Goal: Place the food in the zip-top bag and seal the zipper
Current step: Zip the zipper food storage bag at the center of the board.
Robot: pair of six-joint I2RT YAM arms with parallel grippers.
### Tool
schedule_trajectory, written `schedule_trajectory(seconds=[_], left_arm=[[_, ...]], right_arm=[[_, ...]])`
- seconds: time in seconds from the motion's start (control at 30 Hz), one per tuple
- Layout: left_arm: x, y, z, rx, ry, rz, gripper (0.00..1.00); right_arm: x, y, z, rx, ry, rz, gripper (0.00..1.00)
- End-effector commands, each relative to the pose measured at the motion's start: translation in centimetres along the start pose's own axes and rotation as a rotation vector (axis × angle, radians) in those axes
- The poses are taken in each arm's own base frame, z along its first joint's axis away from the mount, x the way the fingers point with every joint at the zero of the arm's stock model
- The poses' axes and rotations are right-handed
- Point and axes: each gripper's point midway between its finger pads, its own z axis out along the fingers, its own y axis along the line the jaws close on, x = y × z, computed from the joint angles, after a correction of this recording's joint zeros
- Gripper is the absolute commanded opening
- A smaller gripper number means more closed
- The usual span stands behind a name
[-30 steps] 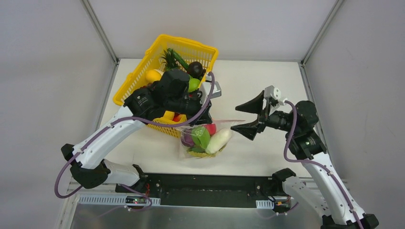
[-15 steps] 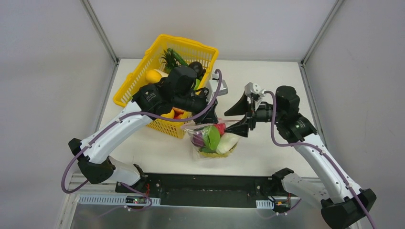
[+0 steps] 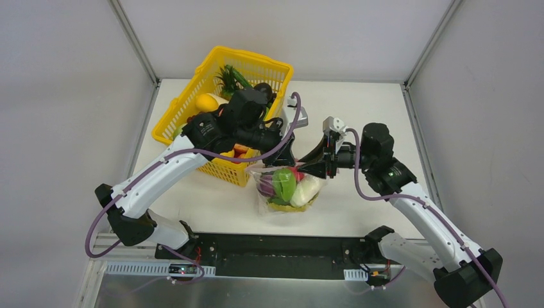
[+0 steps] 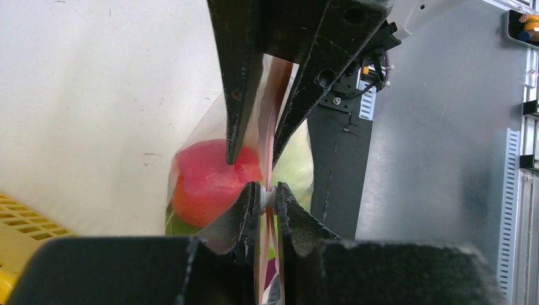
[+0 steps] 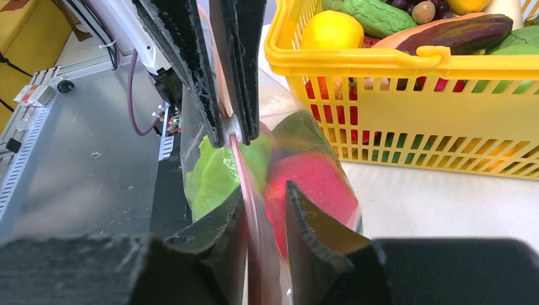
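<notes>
A: Where was the bag (image 3: 287,192)?
B: On the table (image 3: 365,106), just beside the basket (image 3: 185,110). Crinkled plastic blurred the food; a red apple (image 4: 203,184), a green leaf (image 5: 213,175), a white vegetable and a purple one were made out.
A: Grippers?
B: Left gripper (image 4: 267,192) pinched tight on the zipper (image 4: 269,121). Right gripper (image 5: 266,190) narrow, jaws straddling the zipper with a gap showing.

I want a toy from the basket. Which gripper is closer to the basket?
Left. The left gripper pinches the zipper right beside the basket; the right gripper straddles the zipper farther out, on the side away from the basket.
</notes>
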Motion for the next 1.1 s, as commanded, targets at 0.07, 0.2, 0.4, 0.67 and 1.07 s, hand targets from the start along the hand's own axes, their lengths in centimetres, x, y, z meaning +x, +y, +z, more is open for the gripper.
schedule_trajectory(seconds=[0.07,0.2,0.4,0.67,1.07], left_arm=[[-1.9,-1.1,-1.1,0.020,-0.088,0.046,0.00],[-1.6,-1.0,-1.3,0.006,-0.087,0.048,0.00],[0.8,0.3,-2.0,-0.079,-0.034,0.044,0.00],[4.5,2.3,-5.1,-0.244,0.003,0.039,0.00],[6.9,4.4,-7.9,-0.397,0.047,0.016,0.00]], right_arm=[[-2.3,0.3,-0.4,0.027,-0.090,-0.108,0.14],[-2.9,-0.3,-0.8,0.087,-0.118,-0.128,0.00],[-2.7,-0.7,-1.4,0.153,-0.134,-0.127,0.00],[-2.6,-1.2,-2.3,0.228,-0.154,-0.127,0.00],[-3.4,-0.8,-2.9,0.242,-0.182,-0.140,0.00]])
